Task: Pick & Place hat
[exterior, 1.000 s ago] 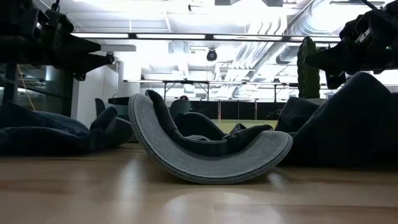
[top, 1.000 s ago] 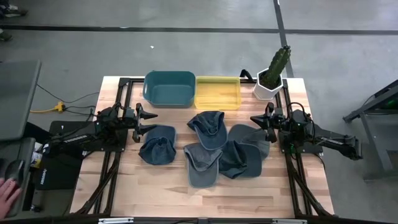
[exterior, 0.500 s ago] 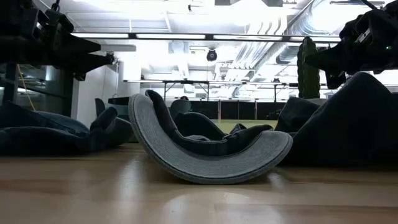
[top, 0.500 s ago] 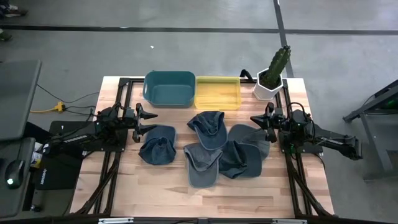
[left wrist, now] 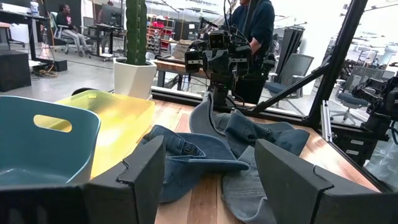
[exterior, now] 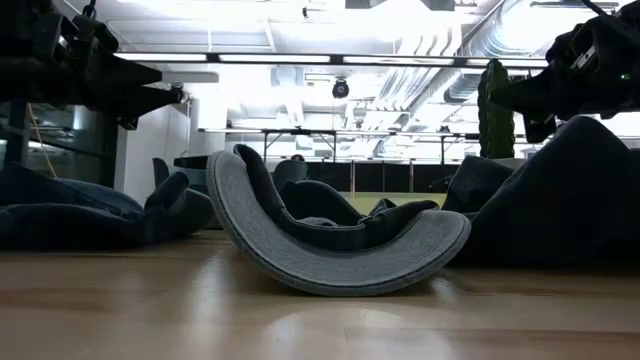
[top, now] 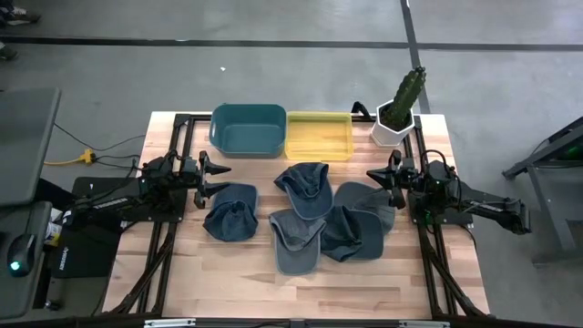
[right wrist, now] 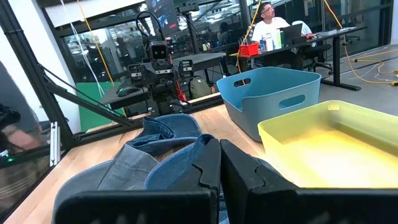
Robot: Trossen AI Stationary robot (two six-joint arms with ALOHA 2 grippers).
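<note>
Hats lie in a loose heap on the middle of the wooden bench (top: 237, 282): a blue hat (top: 230, 210) at the left, another blue one (top: 304, 187) toward the far side, a grey hat (top: 296, 240) nearest, and dark ones (top: 360, 221) at the right. Behind them sit a teal bin (top: 248, 128) and a yellow bin (top: 319, 135), touching side by side, with a potted cactus (top: 399, 107) at the far right corner. The left gripper (top: 219, 176) hovers just beside the left blue hat, jaws spread and empty. The right gripper (top: 373, 179) hangs at the heap's right edge, jaws pressed together.
</note>
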